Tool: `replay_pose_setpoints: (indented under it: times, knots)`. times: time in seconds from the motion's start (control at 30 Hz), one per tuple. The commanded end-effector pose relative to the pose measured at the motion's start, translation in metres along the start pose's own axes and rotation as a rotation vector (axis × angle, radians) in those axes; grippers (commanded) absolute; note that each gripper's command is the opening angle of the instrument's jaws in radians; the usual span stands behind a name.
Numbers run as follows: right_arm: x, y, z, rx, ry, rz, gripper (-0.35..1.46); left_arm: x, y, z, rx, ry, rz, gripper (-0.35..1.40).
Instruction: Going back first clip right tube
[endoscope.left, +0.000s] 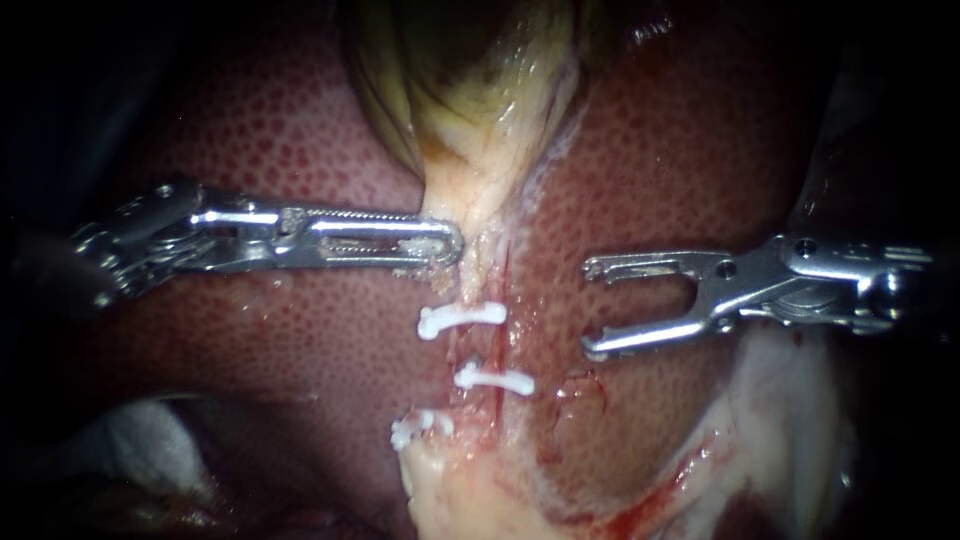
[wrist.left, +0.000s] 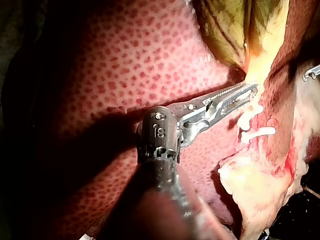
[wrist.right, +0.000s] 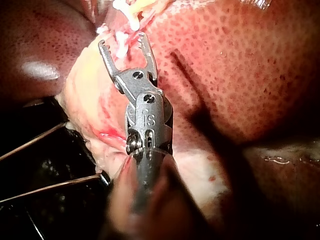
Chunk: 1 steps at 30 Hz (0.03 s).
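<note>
Three white clips cross the pale strand of tubes below the yellow-green gallbladder (endoscope.left: 480, 70): an upper clip (endoscope.left: 462, 318), a middle clip (endoscope.left: 493, 380) and a lower clip (endoscope.left: 420, 428). My left instrument (endoscope.left: 445, 243) comes in from the left, its jaws shut on the gallbladder's pale neck just above the upper clip. The left wrist view shows the same hold (wrist.left: 247, 92), with a clip (wrist.left: 259, 132) beside the jaws. My right instrument (endoscope.left: 590, 309) hovers over the liver (endoscope.left: 680, 150) to the right of the clips, jaws wide open and empty. In its wrist view (wrist.right: 125, 44), clips (wrist.right: 122, 6) lie ahead.
Red speckled liver (wrist.left: 125, 60) fills most of the scene. Pale fatty tissue (endoscope.left: 800, 420) lies at the lower right, and a pale lump (endoscope.left: 460, 495) sits below the lowest clip. White gauze (endoscope.left: 140, 440) shows at the lower left. Thin wires (wrist.right: 35, 142) run beside the tissue.
</note>
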Motion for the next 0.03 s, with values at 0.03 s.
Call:
replay_pose_setpoints:
  times: [0.03]
  knots:
    - [0.0000,0.0000,0.0000,-0.001,0.000,0.000,0.49,0.0000,0.0000,-0.0001,-0.001,0.000,0.000,-0.35]
